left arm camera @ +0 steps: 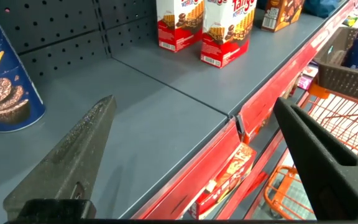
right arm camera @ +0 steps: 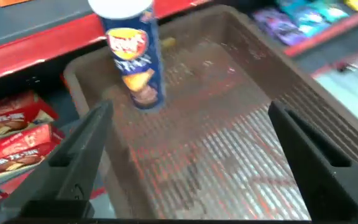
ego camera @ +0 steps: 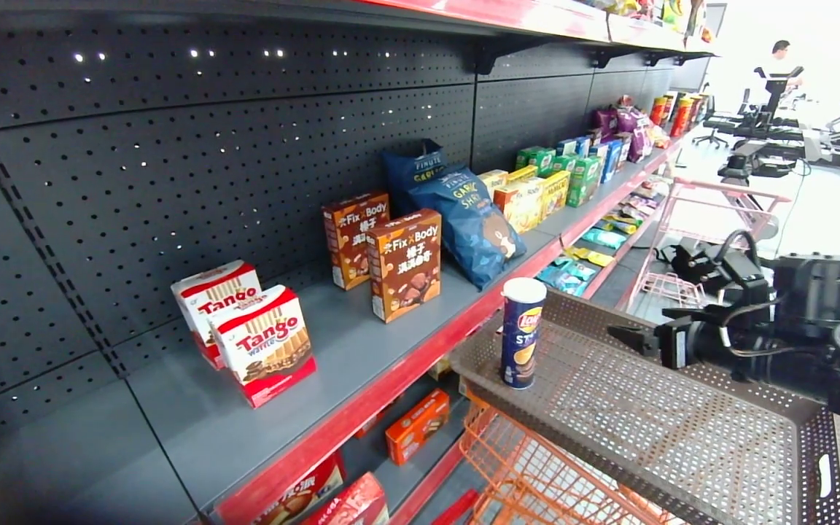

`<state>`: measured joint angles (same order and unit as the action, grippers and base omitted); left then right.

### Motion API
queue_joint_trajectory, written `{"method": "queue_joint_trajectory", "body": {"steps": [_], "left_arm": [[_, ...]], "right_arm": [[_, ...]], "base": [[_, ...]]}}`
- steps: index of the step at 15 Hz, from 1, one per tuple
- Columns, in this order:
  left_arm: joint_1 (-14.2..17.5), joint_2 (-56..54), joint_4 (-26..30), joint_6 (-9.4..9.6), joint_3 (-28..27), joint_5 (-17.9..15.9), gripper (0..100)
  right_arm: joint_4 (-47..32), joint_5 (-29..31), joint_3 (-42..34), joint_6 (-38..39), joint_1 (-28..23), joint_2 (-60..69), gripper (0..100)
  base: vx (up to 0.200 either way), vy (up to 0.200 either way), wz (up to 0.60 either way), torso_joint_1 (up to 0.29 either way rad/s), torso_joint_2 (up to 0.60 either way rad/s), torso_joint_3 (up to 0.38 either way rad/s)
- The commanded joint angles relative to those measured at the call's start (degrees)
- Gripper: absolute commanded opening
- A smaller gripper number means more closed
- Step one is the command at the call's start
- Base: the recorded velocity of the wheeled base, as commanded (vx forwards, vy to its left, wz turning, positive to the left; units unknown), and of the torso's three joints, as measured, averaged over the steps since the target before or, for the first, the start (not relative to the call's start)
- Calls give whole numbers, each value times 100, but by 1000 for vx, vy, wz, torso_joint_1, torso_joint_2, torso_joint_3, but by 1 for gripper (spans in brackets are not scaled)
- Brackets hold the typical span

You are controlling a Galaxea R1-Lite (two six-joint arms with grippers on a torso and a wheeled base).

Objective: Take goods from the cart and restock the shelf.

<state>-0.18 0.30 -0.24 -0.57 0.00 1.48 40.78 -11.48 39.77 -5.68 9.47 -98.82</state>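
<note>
A half-cropped chips can (left arm camera: pixel 2 74) stands on the smooth grey shelf (left arm camera: pixel 166 118); a second can (ego camera: pixel 523 332) stands upright on the cart's perforated tray (ego camera: pixel 646 423). The left tool (left arm camera: pixel 194 104) and right tool (right arm camera: pixel 189 112) gape, empty.

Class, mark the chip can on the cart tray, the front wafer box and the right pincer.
chip can (ego camera: pixel 522 343), head view, middle of its blue body.
front wafer box (ego camera: pixel 268 343), head view, front face.
right pincer (right arm camera: pixel 189 112), right wrist view, midway between fingertips.

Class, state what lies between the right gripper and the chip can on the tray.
Only bare perforated tray separates the right gripper from the chip can, per the right wrist view.
</note>
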Motion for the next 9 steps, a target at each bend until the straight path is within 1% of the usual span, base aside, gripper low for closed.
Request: {"method": "queue_joint_trajectory", "body": {"steps": [1, 3, 5, 9], "left_arm": [[1, 5, -2, -4, 0, 2, 100], [1, 5, -2, 5, 0, 2, 100], [1, 5, -2, 5, 0, 2, 100], [1, 5, -2, -4, 0, 2, 100]], "right_arm": [[88, -152, 690, 6, 398, -1052, 100], [88, -478, 1042, -12, 556, -1333, 100], [88, -680, 1235, -38, 582, -1570, 100], [106, -785, 1815, -74, 573, -2212, 100]], "base": [[0, 0, 0, 0, 0, 0], [0, 0, 0, 0, 0, 0], [0, 0, 0, 0, 0, 0], [0, 0, 0, 0, 0, 0]]}}
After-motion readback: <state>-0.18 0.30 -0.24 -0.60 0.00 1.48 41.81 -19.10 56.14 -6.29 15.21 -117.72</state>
